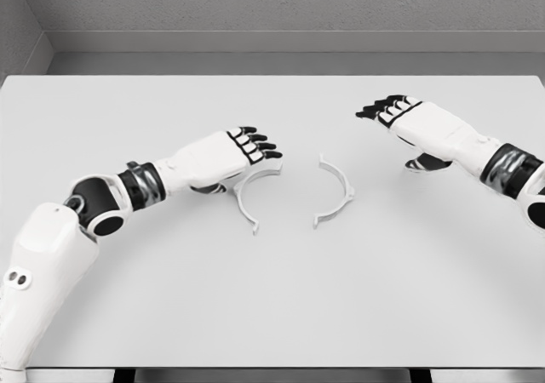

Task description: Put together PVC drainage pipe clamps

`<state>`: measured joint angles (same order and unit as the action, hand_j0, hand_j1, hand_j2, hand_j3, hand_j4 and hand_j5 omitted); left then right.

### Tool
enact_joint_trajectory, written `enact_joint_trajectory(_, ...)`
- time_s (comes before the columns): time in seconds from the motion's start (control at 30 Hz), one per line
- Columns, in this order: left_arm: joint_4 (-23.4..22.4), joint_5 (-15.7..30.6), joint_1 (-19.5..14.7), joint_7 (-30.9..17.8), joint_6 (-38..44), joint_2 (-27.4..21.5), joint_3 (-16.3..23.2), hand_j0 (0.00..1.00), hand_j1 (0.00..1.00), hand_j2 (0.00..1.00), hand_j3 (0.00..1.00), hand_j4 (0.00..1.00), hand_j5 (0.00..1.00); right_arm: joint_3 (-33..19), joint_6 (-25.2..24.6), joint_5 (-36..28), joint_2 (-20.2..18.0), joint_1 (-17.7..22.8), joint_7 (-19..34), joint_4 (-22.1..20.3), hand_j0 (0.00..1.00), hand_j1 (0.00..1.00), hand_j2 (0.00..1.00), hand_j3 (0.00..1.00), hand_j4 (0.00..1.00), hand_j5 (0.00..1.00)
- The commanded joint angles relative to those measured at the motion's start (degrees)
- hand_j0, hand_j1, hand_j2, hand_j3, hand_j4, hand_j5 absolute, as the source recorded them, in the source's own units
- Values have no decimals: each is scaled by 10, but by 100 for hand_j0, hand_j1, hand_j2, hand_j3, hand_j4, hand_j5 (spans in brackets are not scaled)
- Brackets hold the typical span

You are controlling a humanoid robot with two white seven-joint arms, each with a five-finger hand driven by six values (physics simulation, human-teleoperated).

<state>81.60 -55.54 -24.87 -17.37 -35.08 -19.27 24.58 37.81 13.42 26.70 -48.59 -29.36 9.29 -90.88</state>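
Head view shows two white half-ring clamp pieces lying flat near the middle of the pale surface [281,306], their open sides turned toward each other like a pair of brackets. The left clamp half [249,197] curves out toward the left edge, and the right clamp half [337,191] curves out toward the right edge, with a clear gap between them. That mirrored layout looks set up for the job: slid together, the two arcs would likely close into one ring, their small end tabs meeting. The left hand [228,156] hovers palm down over the upper end of the left clamp half, its dark-tipped fingers [258,145] stretched forward and held close together, gripping nothing; whether it touches the piece beneath cannot be told, since the palm hides that end. Its position suggests it is placed to push or pick up this half first. The right hand [409,119] sits nearer the right edge, well apart from the right clamp half, fingers extended and relaxed toward the middle, also empty, probably waiting to steady or bring in the matching piece. Neither half appears lifted, so the joining seems not yet begun.
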Motion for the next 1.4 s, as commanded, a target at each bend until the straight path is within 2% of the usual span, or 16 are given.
enact_joint_trajectory(0.0,0,3,0,1,1,6,6,100,100,100,100,100,100,-17,2,-2,28,0,5,55,100,100,100,100,100,100)
enact_joint_trajectory(0.13,2,4,0,0,1,6,17,100,100,100,100,100,100,-17,3,-1,58,-24,5,86,100,100,100,100,100,100)
enact_joint_trajectory(0.33,9,4,0,0,1,17,21,100,100,100,100,100,100,-11,23,1,70,-37,5,83,100,100,100,100,100,100)
enact_joint_trajectory(0.57,11,2,0,0,1,41,22,100,100,100,100,100,100,27,23,5,75,-37,1,85,100,100,100,100,100,100)
enact_joint_trajectory(0.67,11,0,0,0,1,50,22,100,100,100,100,100,100,31,22,6,90,-39,2,85,100,100,100,100,100,100)
enact_joint_trajectory(0.83,11,-1,0,0,1,64,27,100,100,100,100,100,100,39,22,5,94,-40,3,81,100,100,100,100,100,100)
enact_joint_trajectory(0.9,10,-1,0,0,1,66,27,100,100,100,100,100,100,21,23,0,90,-40,3,83,100,100,100,100,100,100)
enact_joint_trajectory(0.97,10,1,0,0,1,67,27,100,100,100,100,100,100,-24,22,-2,86,-38,3,88,100,100,100,100,100,100)
enact_joint_trajectory(1.37,10,2,1,0,1,72,23,100,100,100,100,100,100,-28,24,-2,81,-37,3,100,100,100,100,100,100,100)
